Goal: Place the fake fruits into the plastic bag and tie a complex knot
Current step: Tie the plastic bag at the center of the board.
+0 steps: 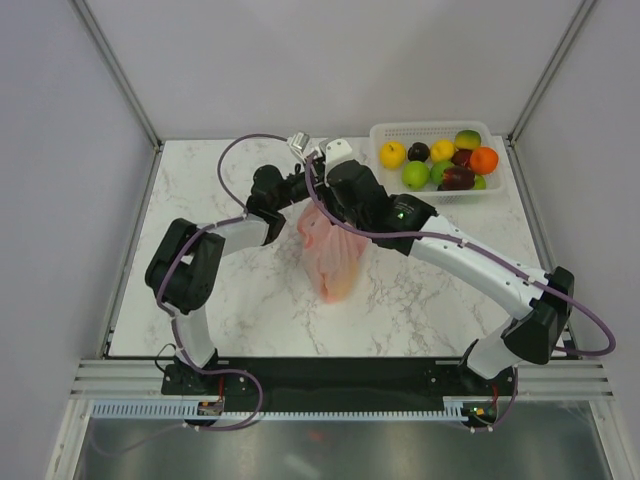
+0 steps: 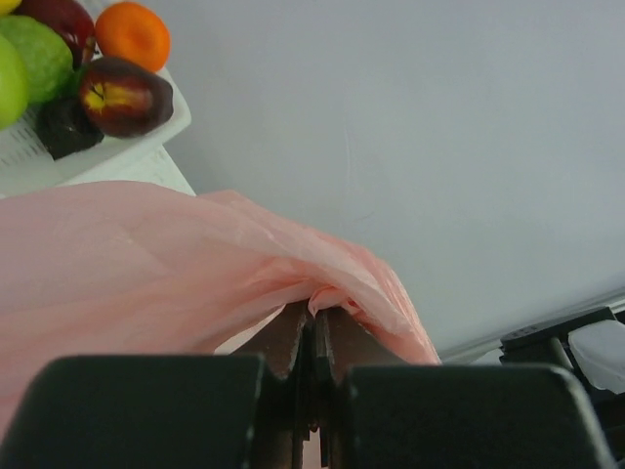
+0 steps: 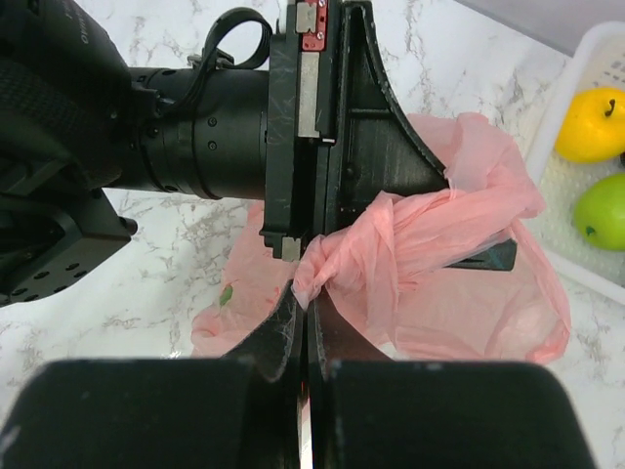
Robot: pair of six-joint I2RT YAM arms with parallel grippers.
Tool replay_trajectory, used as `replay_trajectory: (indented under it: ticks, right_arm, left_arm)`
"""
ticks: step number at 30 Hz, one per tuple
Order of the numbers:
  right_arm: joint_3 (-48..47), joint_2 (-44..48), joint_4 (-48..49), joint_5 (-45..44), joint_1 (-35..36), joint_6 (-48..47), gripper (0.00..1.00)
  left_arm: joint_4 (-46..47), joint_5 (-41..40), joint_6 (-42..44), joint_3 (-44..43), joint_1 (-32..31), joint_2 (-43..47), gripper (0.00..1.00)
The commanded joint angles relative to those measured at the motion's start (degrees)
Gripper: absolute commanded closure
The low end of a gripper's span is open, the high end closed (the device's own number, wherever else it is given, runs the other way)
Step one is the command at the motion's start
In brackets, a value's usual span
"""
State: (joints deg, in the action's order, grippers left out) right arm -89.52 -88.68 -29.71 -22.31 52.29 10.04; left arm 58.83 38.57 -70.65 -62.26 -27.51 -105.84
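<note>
Plastic bag [image 3: 459, 244] between right fingers [image 3: 277, 338]

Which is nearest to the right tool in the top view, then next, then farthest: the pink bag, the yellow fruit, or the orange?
1. Pink plastic bag: mid-table, its handle pinched in the right tool.
2. Yellow fruit: left end of the white basket, far right corner.
3. Orange: right end of that basket.

The top external camera looks steeply down from high behind the arm bases, far enough to hold the whole table [image 1: 420, 300]. Each wrist camera sits close behind its own fingers, the left claw [image 2: 314, 320] facing the wall, the right claw [image 3: 304, 305] facing down. All three views share the plastic bag [image 1: 330, 255] and the basket [image 1: 430, 126].
</note>
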Motion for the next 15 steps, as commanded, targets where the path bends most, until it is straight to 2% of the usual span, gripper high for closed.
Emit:
replay_trajectory:
  ticks: [1, 9, 15]
  right_arm:
    - [-0.8, 1.3, -3.3, -3.6, 0.4, 3.1, 1.0]
    - [4.3, 3.5, -1.5, -6.0, 0.4, 1.4, 1.0]
    - [5.3, 4.7, -1.6, -2.2, 0.4, 1.4, 1.0]
  left_arm:
    - [1.2, 8.4, -6.2, -3.1, -0.4, -2.8, 0.97]
    - [-7.5, 12.1, -4.2, -1.9, -2.5, -1.6, 0.97]
    - [-7.1, 14.1, -4.4, -3.6, -4.5, -2.9, 0.96]
